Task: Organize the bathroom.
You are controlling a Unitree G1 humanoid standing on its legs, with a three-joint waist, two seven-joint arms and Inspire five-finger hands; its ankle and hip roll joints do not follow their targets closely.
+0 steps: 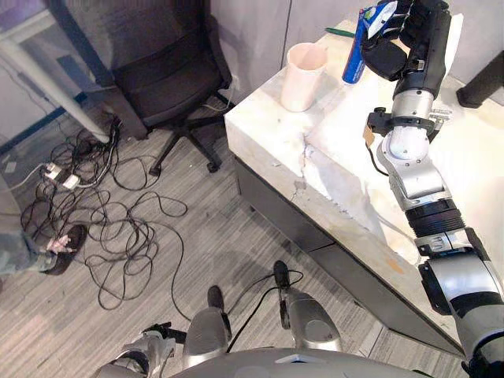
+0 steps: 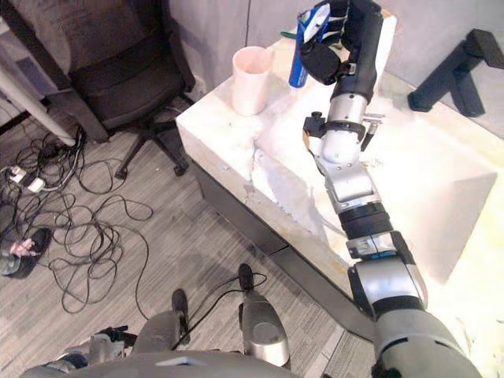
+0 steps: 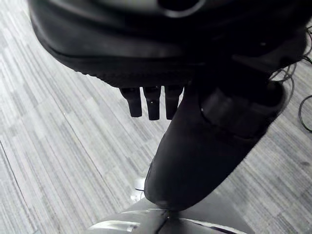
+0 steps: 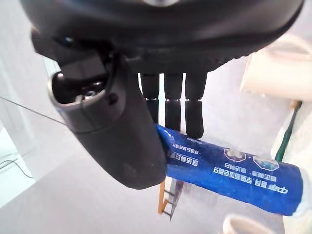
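Your right hand [image 1: 387,55] pinches the blue toothpaste tube [image 4: 229,168] beside the pink cup [image 1: 302,75], its inside hidden. Your left hand [image 3: 152,100] hangs relaxed above floor.

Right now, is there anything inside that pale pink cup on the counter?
The pale pink cup stands upright on the white counter. Its rim shows, but the views are too oblique to reveal its bottom, so its contents cannot be told. The blue tube is beside it, in the right hand.
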